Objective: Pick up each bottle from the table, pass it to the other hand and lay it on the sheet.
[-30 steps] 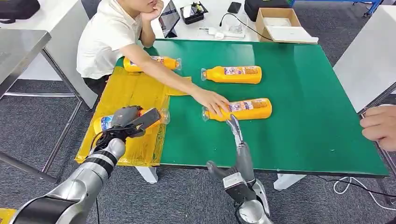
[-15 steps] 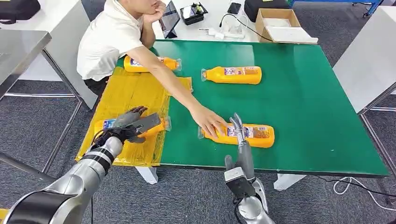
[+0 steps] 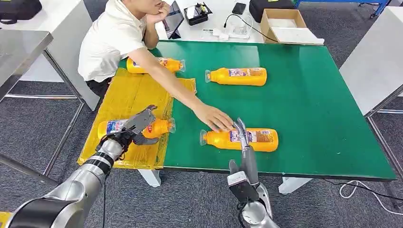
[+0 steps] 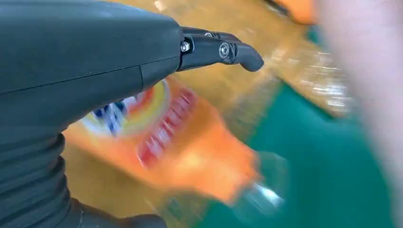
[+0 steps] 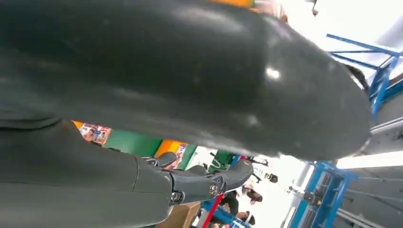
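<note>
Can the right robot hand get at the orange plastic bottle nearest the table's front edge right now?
Probably not cleanly. The right robot hand already reaches over the orange plastic bottle, but the person's hand rests on its neck end, so grasping risks contact with them.

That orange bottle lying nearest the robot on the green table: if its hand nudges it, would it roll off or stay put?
The bottle lies on its side on the smooth green table, so a sideways nudge would probably roll it. It looks full of orange liquid, so likely rather heavy and stiff. A person's hand rests by its neck, which may steady it.
</note>
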Motion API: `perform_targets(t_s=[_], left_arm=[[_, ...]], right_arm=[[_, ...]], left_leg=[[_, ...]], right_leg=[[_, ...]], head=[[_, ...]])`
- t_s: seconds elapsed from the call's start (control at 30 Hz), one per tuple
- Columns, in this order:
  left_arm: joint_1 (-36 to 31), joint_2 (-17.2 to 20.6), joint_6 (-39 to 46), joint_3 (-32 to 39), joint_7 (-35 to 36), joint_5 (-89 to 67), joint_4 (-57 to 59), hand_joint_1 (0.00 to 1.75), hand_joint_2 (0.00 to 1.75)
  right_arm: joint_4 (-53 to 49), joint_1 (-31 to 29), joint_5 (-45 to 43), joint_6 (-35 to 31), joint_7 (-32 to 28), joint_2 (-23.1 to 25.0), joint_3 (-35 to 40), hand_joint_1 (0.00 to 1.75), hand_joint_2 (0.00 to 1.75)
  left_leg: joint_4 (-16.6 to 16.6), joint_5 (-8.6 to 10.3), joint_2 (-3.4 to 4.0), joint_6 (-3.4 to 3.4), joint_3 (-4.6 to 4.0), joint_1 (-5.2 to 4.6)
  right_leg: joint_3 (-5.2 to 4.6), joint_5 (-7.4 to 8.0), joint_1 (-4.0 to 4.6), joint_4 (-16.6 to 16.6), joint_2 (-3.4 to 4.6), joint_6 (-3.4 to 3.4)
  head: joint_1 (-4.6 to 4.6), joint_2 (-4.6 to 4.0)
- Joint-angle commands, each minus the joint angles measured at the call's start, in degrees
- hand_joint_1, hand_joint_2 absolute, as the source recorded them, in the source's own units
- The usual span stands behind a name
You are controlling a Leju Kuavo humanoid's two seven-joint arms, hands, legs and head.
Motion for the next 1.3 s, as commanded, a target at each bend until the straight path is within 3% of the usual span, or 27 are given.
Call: perform_targets(t_s=[0.03, 0.13, 0.27, 0.3, 0.43, 0.53, 0.7, 0.93, 1.3], left_arm=[[7.3, -1.7, -9.0, 5.7, -6.6, 15.8, -11.4, 0.0, 1.75], [13.1, -0.8, -6.9, 0.5, -5.4, 25.0, -26.0, 0.0, 1.75], [18.6, -2.2, -0.4, -3.9, -3.5, 33.6, -42.3, 0.0, 1.75], [19.4, -1.8, -0.8, -4.8, -3.0, 37.1, -44.6, 0.0, 1.75], [20.5, 1.6, 0.1, -5.8, 0.1, 40.8, -48.3, 0.0, 1.75], [22.8, 2.6, 0.6, -5.4, -1.6, 43.6, -52.4, 0.0, 1.75], [31.1, -0.3, 2.3, -1.3, -0.6, 54.1, -66.3, 0.0, 1.75], [33.5, -0.1, 5.2, -2.8, -1.1, 53.6, -69.6, 0.0, 1.75], [33.3, -0.1, 5.4, -2.8, -1.1, 53.6, -69.4, 0.0, 1.75]], right_arm=[[2.7, -1.5, -1.3, -1.5, -0.1, -3.5, 3.7, 0.0, 0.0], [0.6, -0.2, -1.1, -2.9, -0.1, -4.5, 3.7, 0.0, 0.0], [-2.7, 2.5, 3.0, -4.4, -0.1, -4.2, 1.3, 0.0, 0.0], [-3.4, 2.9, 3.7, -5.5, -0.1, -4.4, 1.6, 0.0, 1.75], [-4.8, 5.0, 4.5, -5.0, -0.1, -4.2, -0.4, 0.0, 1.75], [-3.4, 5.7, 8.7, -4.3, -0.1, -3.2, -4.7, 0.0, 1.75], [1.3, 2.2, 26.3, -1.8, 12.0, -7.6, -10.5, 0.0, 1.75], [7.5, -4.3, 31.4, -0.6, 14.8, -9.3, -14.9, 0.0, 1.75], [8.0, -4.4, 31.6, -0.7, 14.9, -9.1, -14.7, 0.0, 1.75]], left_leg=[[-0.1, -0.04, 0.13, -0.08, 0.08, 0.07], [-0.1, -0.06, 0.24, -0.08, 0.07, 0.06], [0.1, -0.18, 0.16, -0.18, -0.04, 0.24], [0.1, -0.17, 0.11, -0.13, -0.12, 0.2], [0.0, -0.08, 0.17, -0.07, -0.32, 0.08], [0.0, -0.08, 0.14, -0.09, -0.31, 0.08], [0.0, -0.13, 0.34, -0.11, -0.24, 0.13], [0.0, -0.1, 0.28, -0.09, -0.27, 0.08], [0.0, -0.06, 0.11, -0.07, -0.27, 0.09]], right_leg=[[0.07, 0.02, 0.08, -0.1, 0.11, -0.12], [0.03, 0.02, 0.07, -0.1, 0.22, -0.11], [0.01, -0.1, 0.27, -0.1, 0.04, -0.26], [-0.08, -0.11, 0.23, -0.1, 0.0, -0.21], [-0.34, -0.04, 0.1, 0.0, 0.05, -0.09], [-0.32, -0.03, 0.09, 0.0, 0.1, -0.12], [-0.25, -0.01, 0.14, -0.1, 0.24, -0.16], [-0.27, 0.02, 0.1, -0.1, 0.25, -0.14], [-0.27, -0.01, 0.11, -0.1, 0.07, -0.11]], head=[[0.0, 0.0], [-0.02, -0.02], [0.0, 0.0], [0.0, 0.0], [0.0, 0.0], [-0.02, 0.0], [-0.02, -0.02], [-0.02, 0.0], [-0.02, 0.0]])
